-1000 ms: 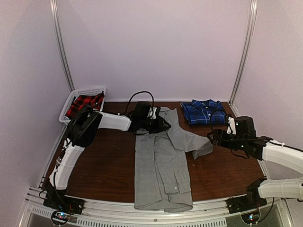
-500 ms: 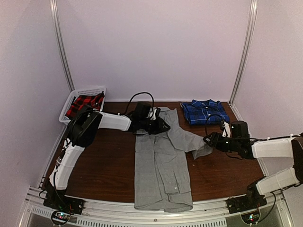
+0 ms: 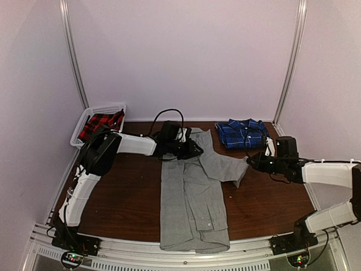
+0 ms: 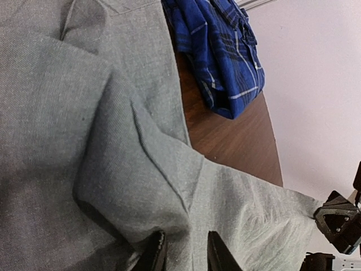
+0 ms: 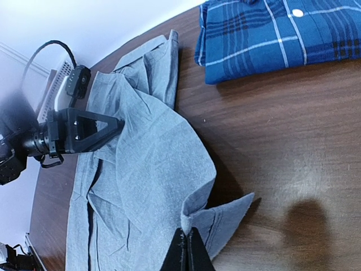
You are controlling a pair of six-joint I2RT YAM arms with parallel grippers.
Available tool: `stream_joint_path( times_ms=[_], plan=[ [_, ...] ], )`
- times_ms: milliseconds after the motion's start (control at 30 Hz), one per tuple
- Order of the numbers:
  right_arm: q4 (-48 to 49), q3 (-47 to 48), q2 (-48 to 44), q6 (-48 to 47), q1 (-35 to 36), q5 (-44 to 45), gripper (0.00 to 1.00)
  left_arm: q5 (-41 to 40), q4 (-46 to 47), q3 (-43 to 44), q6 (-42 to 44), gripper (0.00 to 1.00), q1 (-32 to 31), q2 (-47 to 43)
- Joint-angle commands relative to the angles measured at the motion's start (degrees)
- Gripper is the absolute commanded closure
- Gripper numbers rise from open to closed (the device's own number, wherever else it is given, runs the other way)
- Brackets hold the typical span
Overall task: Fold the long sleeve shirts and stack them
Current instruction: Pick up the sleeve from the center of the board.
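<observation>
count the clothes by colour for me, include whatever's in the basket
grey shirt: 1
blue plaid shirt: 1
red plaid garment, in the white basket: 1
total: 3

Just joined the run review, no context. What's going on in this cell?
Both arms are working on the grey shirt, which lies lengthwise down the middle of the table. The left pincer is part open over it at the far end. The right pincer is shut on the end of its outstretched sleeve. The blue plaid shirt sits folded at the far right corner. A basket at far left holds red plaid cloth.
</observation>
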Motion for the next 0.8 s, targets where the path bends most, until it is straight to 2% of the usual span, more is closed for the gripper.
stream_joint_path(
  times_ms=[0,500,767],
  plan=[
    [-5.36,4.98,-3.63,-2.53,-0.28,2.12,1.0,0.25,1.66,1.15,0.77,0.74,0.75,-2.48],
    [-15.4,22.57,-7.17,-4.33,1.41,0.39,1.0,-1.7,2.36,-0.07,-0.4,0.75,2.24,-2.84],
    [-14.94,26.6,-3.35,-2.59,11.04,3.28,1.0,-1.11,4.29,2.52,-3.1,0.76,2.16,0.35]
  ],
)
